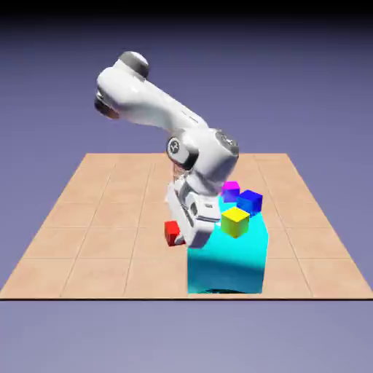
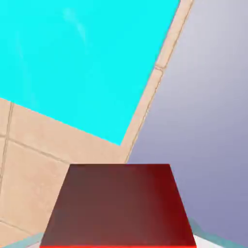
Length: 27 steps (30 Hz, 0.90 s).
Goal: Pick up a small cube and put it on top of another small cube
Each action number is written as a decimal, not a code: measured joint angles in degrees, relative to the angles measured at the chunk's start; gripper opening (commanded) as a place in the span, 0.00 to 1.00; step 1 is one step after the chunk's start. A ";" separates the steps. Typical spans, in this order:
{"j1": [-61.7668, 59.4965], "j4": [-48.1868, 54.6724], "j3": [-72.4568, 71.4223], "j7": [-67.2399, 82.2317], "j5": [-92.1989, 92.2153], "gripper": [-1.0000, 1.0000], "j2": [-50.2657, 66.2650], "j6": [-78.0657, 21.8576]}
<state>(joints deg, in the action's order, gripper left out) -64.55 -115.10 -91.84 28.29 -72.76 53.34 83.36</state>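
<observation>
Four small cubes and one big block show in the exterior view, along with the arm [image 1: 149, 98]. The red cube [image 1: 173, 233] is the task's thing: it is in the gripper [image 2: 118, 240], whose fingers are clamped on it. In the hand view it fills the bottom middle, large and dark, with a brighter red strip along its lower edge, and it hides most of the fingers. Pale bits with teal edges show at the bottom, on both sides of it.

In the exterior view the red cube is near the block [image 1: 226, 266], off its left side, and the hand [image 1: 193, 215] partly covers it. The hand is tilted. Whether the cube touches the table [image 1: 95, 244] cannot be told.

The block is cyan and stands by the table's near edge. The yellow cube [image 1: 234, 222] shows over its upper part; the blue cube [image 1: 250, 202] is behind the yellow one and a little to the right, and the magenta cube [image 1: 231, 191] is farther back, to the left of the blue one. What each of these three rests on is hard to tell.

In the hand view the cyan takes up the upper left, one corner pointing down toward the red cube, with tiled tabletop below it and the blue-violet backdrop [image 2: 208, 106] on the right.
</observation>
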 measured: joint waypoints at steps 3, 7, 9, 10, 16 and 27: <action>4.32 -0.81 -6.23 5.27 -1.48 0.00 4.89 -6.45; 7.39 -3.70 -11.48 6.85 -6.20 0.00 13.05 -11.52; 8.61 -5.29 -13.76 7.10 -8.78 0.00 17.21 -13.66; 9.22 -6.08 -14.90 7.23 -10.07 0.00 19.28 -14.73; 12.87 -10.82 -21.74 8.01 -17.82 0.00 31.74 -21.14; 8.23 -16.74 -21.92 12.61 -32.81 1.00 46.51 -21.28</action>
<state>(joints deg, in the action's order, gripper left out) -56.32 -131.84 -113.76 40.91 -105.57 99.85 62.08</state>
